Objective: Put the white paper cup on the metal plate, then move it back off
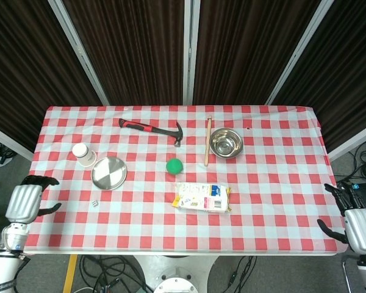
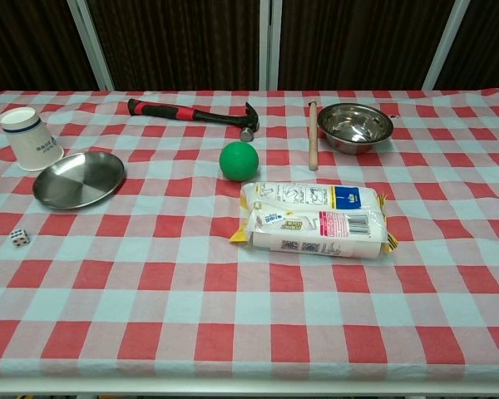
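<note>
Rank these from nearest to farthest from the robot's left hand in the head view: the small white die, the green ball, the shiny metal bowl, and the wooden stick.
From the left hand at the table's left edge:
1. Small white die, just right of the hand, below the metal plate.
2. Green ball, mid-table.
3. Wooden stick, right of the ball.
4. Shiny metal bowl, just beyond the stick, farthest right.

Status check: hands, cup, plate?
Both robot hands open, left and right, at table edges, holding nothing. Paper cup upside down beside plate, not on it. Nothing blocking.
</note>
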Controlling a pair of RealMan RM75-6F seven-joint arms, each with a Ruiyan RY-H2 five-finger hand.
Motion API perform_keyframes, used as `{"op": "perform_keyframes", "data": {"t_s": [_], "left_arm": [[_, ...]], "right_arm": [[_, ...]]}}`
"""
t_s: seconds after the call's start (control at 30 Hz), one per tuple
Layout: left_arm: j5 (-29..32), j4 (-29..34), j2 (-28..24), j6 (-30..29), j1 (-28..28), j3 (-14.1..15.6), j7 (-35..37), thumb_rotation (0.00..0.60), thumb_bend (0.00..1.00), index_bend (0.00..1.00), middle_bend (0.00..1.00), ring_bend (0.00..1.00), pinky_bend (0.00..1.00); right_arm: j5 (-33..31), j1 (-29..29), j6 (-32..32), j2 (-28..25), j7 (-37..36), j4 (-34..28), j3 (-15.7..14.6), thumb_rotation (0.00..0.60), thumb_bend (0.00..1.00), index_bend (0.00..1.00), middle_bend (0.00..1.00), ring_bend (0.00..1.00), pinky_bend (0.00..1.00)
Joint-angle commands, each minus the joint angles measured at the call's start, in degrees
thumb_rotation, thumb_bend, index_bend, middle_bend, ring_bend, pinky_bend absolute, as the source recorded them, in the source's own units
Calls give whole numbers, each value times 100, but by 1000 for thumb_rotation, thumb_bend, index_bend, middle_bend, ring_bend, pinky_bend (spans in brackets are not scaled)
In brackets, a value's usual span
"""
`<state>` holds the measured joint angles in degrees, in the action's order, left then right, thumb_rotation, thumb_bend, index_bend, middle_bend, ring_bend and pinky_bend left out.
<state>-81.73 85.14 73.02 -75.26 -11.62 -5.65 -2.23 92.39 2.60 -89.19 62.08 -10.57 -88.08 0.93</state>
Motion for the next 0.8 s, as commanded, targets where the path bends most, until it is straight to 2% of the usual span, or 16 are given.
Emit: {"op": "perform_keyframes", "data": {"t_s": [0.03,0.17,0.27,0.37,0.57,0.8], "left_arm": [[100,-310,279,738,-500,-97,130,600,173,458,580,550,635],[264,-524,530,1421,-878,-91,278,600,193,490,738,733,859],[312,-701,698,1818,-1069,-21,481,600,199,505,821,817,930],[319,-950,886,2077,-1202,66,584,600,204,509,861,852,954],[360,-1344,1181,2198,-1283,186,516,600,209,505,897,872,961],[502,-1185,1149,2157,-1193,283,486,600,214,499,908,878,962]], "right_arm": [[-2,10,33,9,-13,4,-8,600,145,126,217,49,185],[-23,8,50,20,-17,9,-9,600,145,125,221,53,185],[-36,0,40,7,4,0,0,600,146,125,226,58,185],[-39,4,57,-4,15,-14,-1,600,145,125,230,58,185],[-27,23,74,-7,46,-54,6,600,145,125,233,58,185],[-42,22,99,-2,61,-64,0,600,145,125,235,58,185]]}}
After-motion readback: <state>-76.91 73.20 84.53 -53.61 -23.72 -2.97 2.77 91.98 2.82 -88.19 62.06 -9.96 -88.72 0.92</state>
